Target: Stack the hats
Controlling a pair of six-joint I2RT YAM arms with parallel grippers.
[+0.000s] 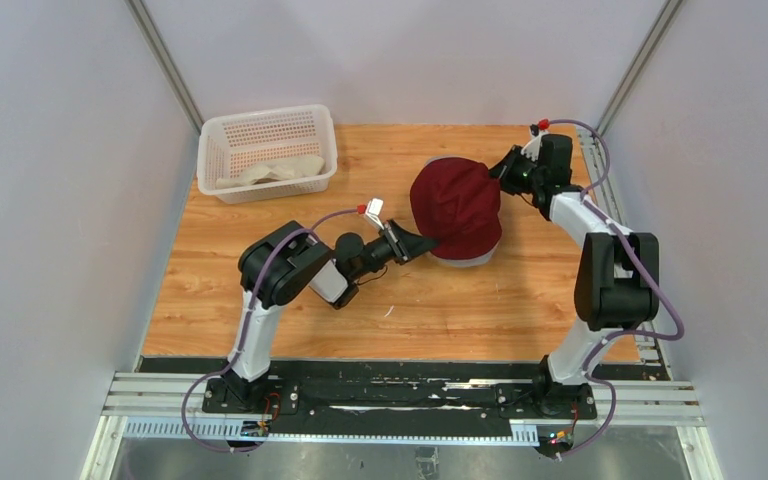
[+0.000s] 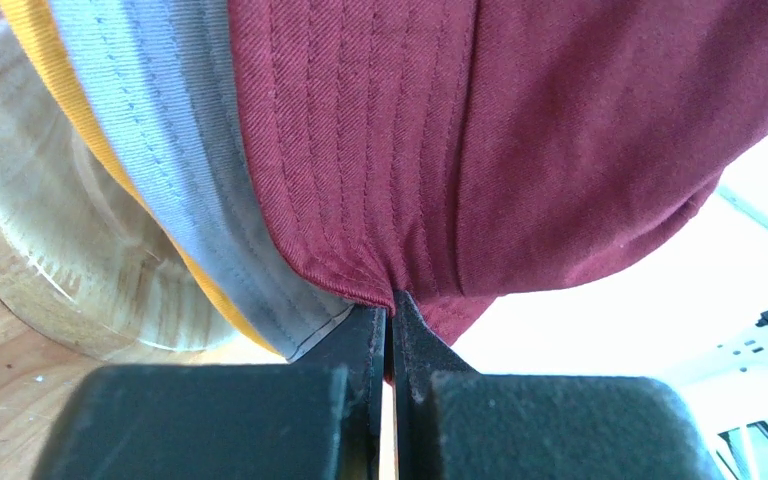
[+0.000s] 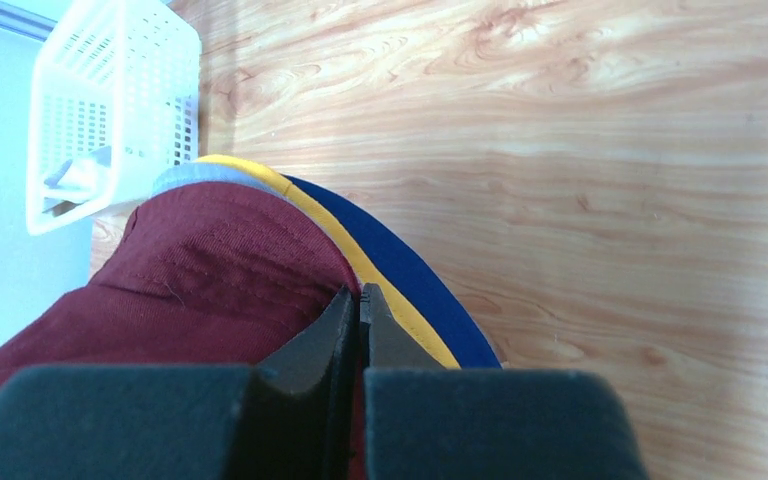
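From its base on the near side of the dark red hat (image 1: pixel 457 208), the left arm rose, folded sharply at the elbow and reached sideways. The left gripper (image 2: pixel 392 300) met the hat's near-left brim, fingers pressed together on the brim edge. Under that brim lay the grey hat (image 2: pixel 160 150) and yellow hat (image 2: pixel 35 40), all draped over the clear stand (image 2: pixel 30 220). The right arm stood taller, forearm angled away, and the right gripper (image 3: pixel 358 295) pinched the dark red hat's far-right brim, with the navy hat (image 3: pixel 410 270) lowest beneath. Far left of the dark red hat, the beige hat (image 1: pixel 275 170) lay in the white basket (image 1: pixel 260 135).
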